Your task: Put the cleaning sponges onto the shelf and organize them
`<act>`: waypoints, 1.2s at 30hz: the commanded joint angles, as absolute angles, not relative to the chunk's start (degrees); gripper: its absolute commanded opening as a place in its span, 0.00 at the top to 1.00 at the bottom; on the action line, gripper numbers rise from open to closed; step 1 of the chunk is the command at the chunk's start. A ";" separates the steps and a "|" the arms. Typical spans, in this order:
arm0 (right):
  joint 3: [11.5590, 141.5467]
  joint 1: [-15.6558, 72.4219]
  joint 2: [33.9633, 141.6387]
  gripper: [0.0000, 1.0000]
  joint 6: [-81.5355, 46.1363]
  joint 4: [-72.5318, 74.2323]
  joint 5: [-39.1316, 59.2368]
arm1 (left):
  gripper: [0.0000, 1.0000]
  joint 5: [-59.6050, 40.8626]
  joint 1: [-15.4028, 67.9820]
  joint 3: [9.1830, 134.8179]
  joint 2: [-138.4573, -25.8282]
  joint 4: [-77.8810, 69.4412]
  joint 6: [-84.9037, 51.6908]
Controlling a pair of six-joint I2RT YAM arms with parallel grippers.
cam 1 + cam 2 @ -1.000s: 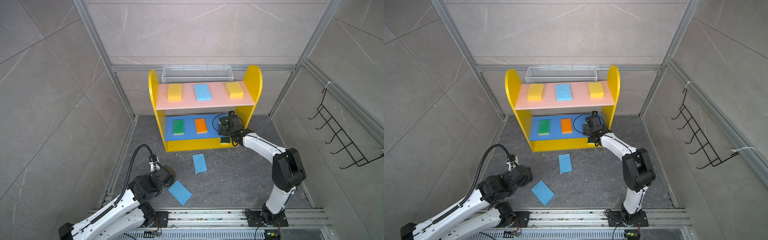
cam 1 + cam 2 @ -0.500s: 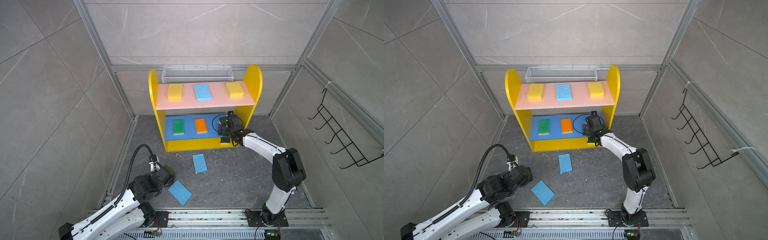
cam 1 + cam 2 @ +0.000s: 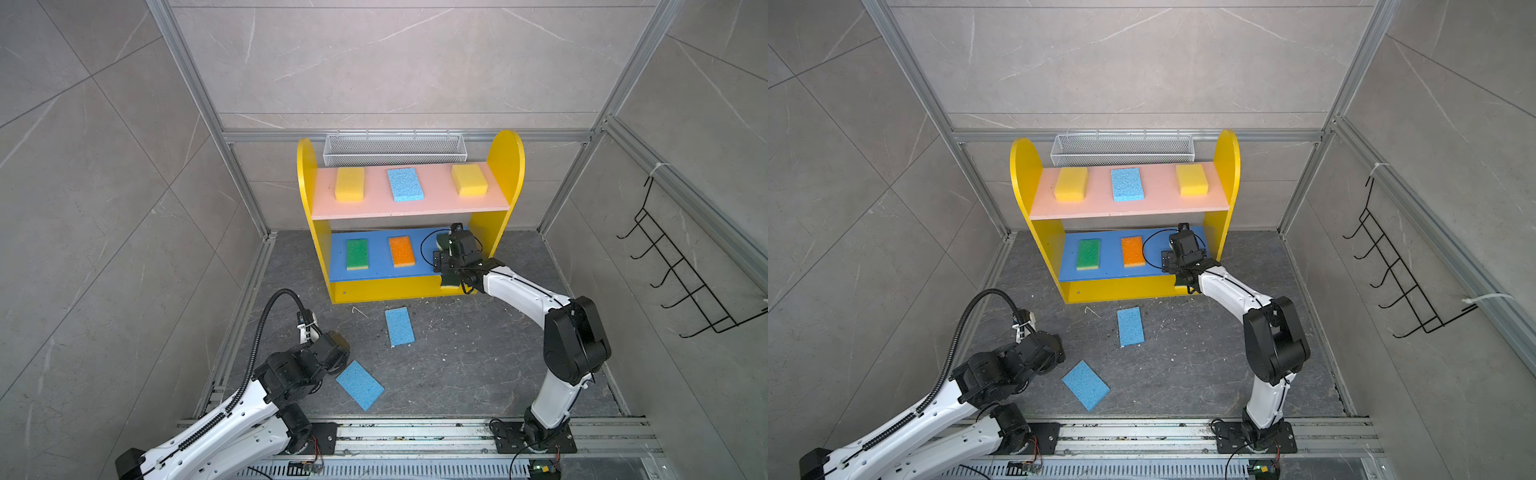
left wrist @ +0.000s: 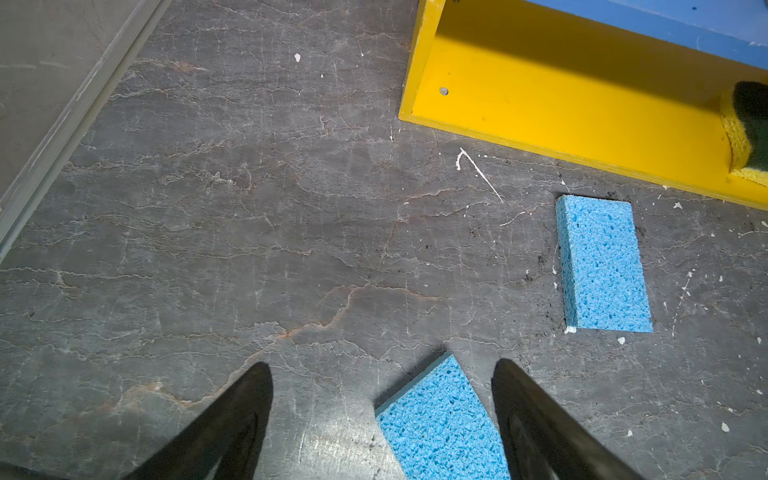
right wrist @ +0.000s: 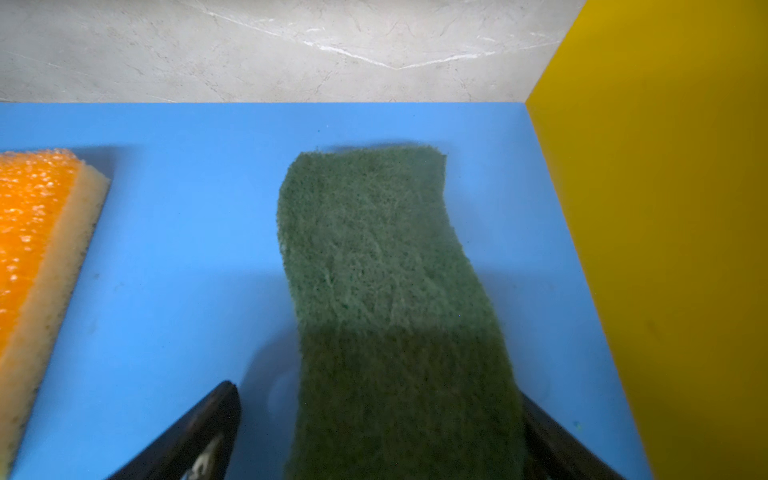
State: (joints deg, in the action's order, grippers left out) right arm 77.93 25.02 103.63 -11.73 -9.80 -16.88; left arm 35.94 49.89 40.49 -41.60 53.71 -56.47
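**Dark green sponge (image 5: 386,257) lies on the shelf's (image 3: 505,158) blue board (image 5: 187,249), with the right jaws spread either side of it**

The right arm (image 3: 519,291) reaches into the middle level. Its jaws are apart, and a gap shows along one side of the sponge, which sits between the orange sponge (image 3: 402,251) and the yellow side panel. A bright green sponge (image 3: 357,254) lies further left. On the pink board (image 3: 436,205), a light blue sponge (image 3: 405,185) lies between two yellow sponges (image 3: 349,184). A second dark green sponge (image 4: 748,133) rests on the yellow bottom board. Two more light blue sponges lie on the tabletop (image 3: 457,353), a far floor sponge (image 3: 399,326) and a near floor sponge (image 4: 440,419). A corner of the near one shows between the left jaws, which stand apart.
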 commanded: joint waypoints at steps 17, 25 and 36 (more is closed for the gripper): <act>69.54 25.86 88.68 0.04 -11.80 -15.90 -16.33 | 0.15 37.84 49.93 43.05 -41.58 56.40 -57.01; 64.38 26.19 78.67 0.05 -14.99 -22.32 -10.27 | 0.15 35.61 49.97 42.60 -42.15 57.08 -57.41; 51.51 26.20 67.44 0.05 -21.44 -26.19 -4.82 | 0.16 28.22 50.09 35.53 -42.71 56.80 -64.00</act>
